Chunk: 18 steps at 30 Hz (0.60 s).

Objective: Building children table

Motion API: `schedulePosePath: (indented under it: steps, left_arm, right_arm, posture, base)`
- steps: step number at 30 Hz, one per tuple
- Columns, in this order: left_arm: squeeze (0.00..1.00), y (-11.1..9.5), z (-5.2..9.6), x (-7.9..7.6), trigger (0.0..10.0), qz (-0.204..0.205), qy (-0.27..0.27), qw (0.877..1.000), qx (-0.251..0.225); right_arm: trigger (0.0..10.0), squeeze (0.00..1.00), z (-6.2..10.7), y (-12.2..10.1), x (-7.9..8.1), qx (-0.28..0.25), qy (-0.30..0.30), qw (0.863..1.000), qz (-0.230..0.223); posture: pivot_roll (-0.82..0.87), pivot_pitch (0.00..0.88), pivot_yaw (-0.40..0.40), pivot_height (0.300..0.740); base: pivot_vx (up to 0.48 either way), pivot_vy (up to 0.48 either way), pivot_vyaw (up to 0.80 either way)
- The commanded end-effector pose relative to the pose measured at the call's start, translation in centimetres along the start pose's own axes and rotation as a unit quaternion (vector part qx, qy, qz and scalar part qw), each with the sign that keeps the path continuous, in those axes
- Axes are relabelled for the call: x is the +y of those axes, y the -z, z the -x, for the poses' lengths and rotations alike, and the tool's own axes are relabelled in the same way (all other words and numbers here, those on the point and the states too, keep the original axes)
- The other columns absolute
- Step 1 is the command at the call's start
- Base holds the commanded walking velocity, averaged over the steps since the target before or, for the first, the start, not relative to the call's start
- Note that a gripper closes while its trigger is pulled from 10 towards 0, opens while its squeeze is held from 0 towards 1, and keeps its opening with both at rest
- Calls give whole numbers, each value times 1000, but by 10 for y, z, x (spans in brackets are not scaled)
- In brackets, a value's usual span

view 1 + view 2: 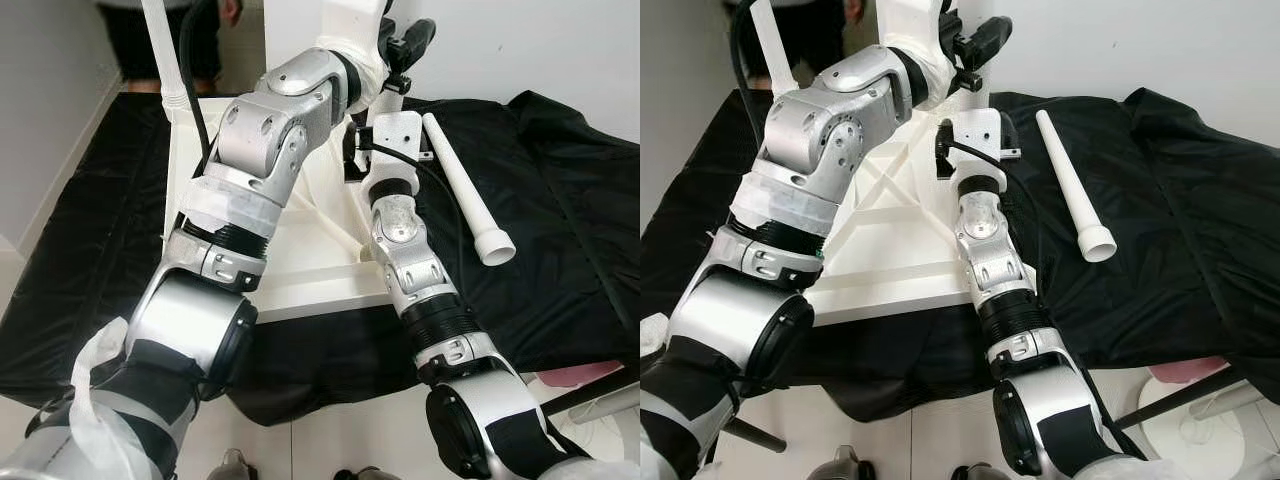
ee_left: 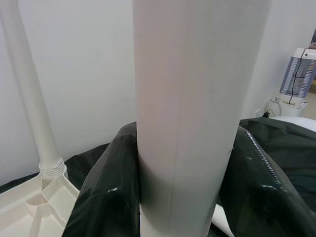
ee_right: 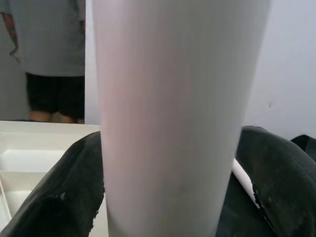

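The white tabletop [image 1: 300,275] lies upside down on a black cloth. An upright white table leg [image 2: 182,113] stands at its far right corner. My left gripper [image 1: 402,48] is shut on this leg high up. My right gripper [image 3: 173,148] is shut on the same leg lower down, close to the tabletop; its wrist [image 1: 395,135] shows in the eye views. A second leg [image 1: 158,45] stands fitted in the far left corner socket. A third white leg [image 1: 465,185] lies loose on the cloth to the right of my right arm.
The black cloth [image 1: 560,230] covers a table under the tabletop. A person [image 3: 54,49] in a grey shirt and dark shorts stands beyond the tabletop's far left. A white appliance [image 2: 298,79] stands by the wall. A pink item [image 1: 580,375] lies at the cloth's near right edge.
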<state>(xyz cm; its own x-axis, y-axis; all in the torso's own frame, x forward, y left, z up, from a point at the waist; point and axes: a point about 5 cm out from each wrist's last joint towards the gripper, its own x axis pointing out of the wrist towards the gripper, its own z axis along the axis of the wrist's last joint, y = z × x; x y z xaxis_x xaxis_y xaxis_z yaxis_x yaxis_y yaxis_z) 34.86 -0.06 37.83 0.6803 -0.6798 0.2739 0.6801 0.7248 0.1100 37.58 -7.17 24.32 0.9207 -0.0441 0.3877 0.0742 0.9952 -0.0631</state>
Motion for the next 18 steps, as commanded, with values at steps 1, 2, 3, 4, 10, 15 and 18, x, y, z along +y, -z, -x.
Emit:
schedulePosePath:
  steps: [1, 2, 3, 4, 10, 15, 18]
  left_arm:
    - [0, -14, -2, -3, 10000, -12, -26, 999, -20]
    - [0, -14, -2, -3, 10000, -12, -26, 999, -21]
    - [0, -14, -2, -3, 10000, -12, -25, 999, -22]
    - [0, -14, -2, -3, 10000, -12, -25, 999, -22]
    - [0, -14, -2, -5, 10000, -13, -21, 999, -21]
    - [0, -14, -3, -5, 10000, -15, -19, 999, -21]
    - [0, -15, -3, -6, 10000, -16, -18, 999, -22]
  right_arm:
    - [10000, 0, -1, -2, 2, -1, 5, 1000, -14]
    - [10000, 0, -1, -2, 2, -1, 9, 1000, -16]
    - [10000, 0, -2, -3, 1, -1, 13, 1000, -17]
    - [10000, 0, -2, -3, 1, -1, 13, 1000, -17]
    - [10000, 0, -7, -7, -4, -10, 26, 999, -18]
    - [8667, 0, -9, -9, -5, -13, 31, 999, -23]
    - [0, 0, -10, -9, -5, -13, 32, 999, -27]
  posture:
    - [5, 76, -63, 740]
    - [5, 76, -62, 740]
    - [5, 78, -61, 740]
    - [5, 78, -61, 740]
    - [7, 78, -62, 740]
    - [9, 76, -60, 740]
    - [11, 74, -61, 740]
  base:
    - [0, 0, 0]
    - [0, 0, 0]
    - [0, 0, 0]
    - [0, 0, 0]
    - [0, 0, 0]
    - [0, 0, 0]
    - [0, 0, 0]
